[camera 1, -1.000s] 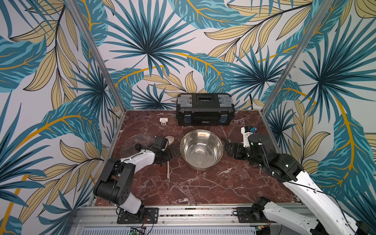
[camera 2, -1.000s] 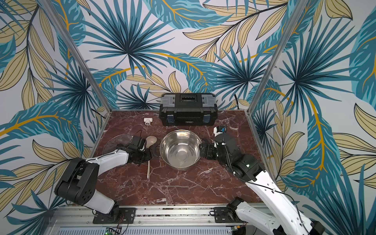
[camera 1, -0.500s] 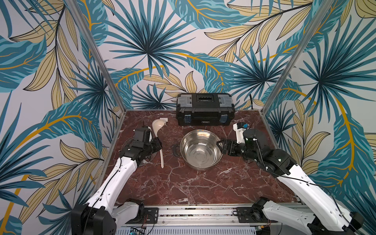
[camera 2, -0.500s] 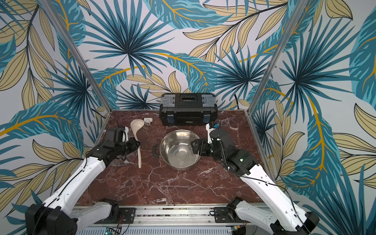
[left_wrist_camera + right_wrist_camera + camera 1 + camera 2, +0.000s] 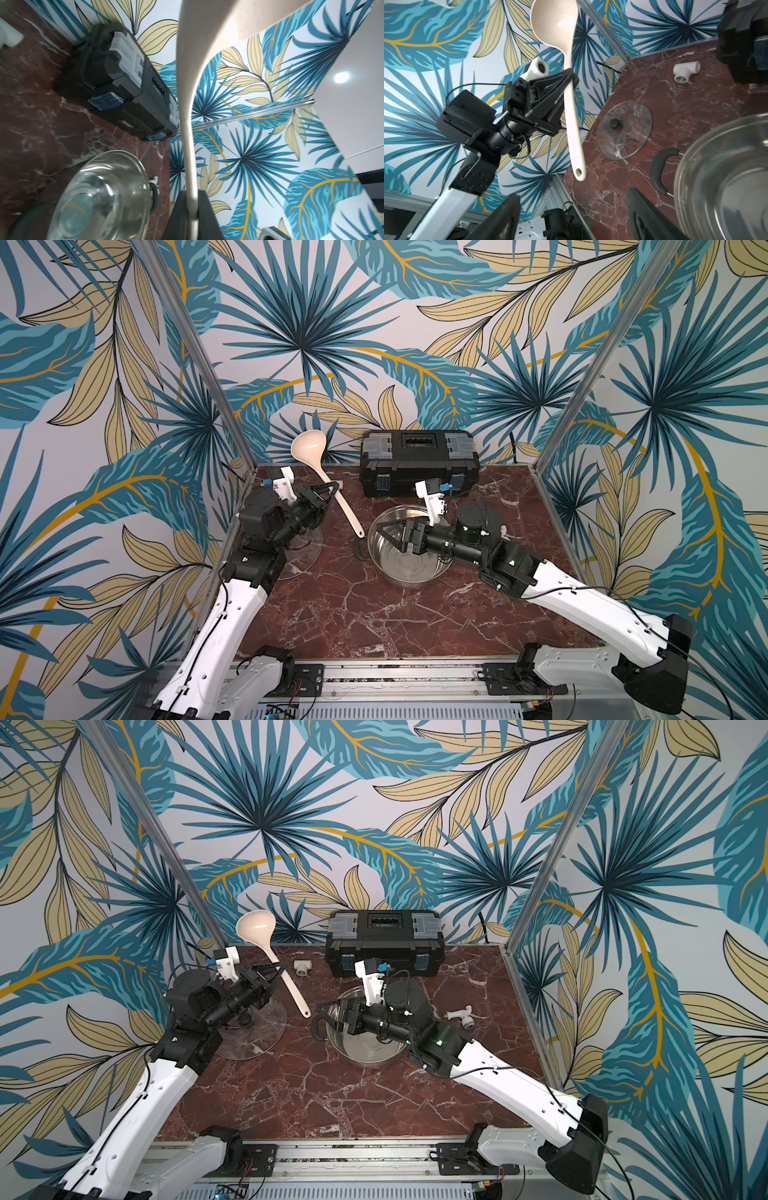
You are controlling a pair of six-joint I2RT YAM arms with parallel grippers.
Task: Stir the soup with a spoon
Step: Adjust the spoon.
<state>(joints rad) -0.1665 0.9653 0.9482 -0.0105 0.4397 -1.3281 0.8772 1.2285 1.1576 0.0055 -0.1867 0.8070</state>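
The spoon (image 5: 332, 485) is a cream-beige ladle held up in the air, bowl high near the back wall and handle end slanting down toward the pot. My left gripper (image 5: 331, 489) is shut on the upper part of its handle; the left wrist view shows the handle (image 5: 187, 124) pinched between both fingers. The steel pot (image 5: 409, 568) stands mid-table, its inside bare metal with no soup showing. Over the pot's left rim my right gripper (image 5: 388, 536) hangs open and empty. In the right wrist view, the spoon (image 5: 572, 116) hangs ahead of it.
A glass lid (image 5: 253, 1027) lies on the table under my left arm. A black toolbox (image 5: 419, 462) stands against the back wall. A white T fitting (image 5: 302, 967) lies left of the toolbox, and another white fitting (image 5: 461, 1016) lies right of the pot.
My left arm has lifted the spoon off the table and raised it, bowl up. My right gripper has moved left from beside the pot to above it.
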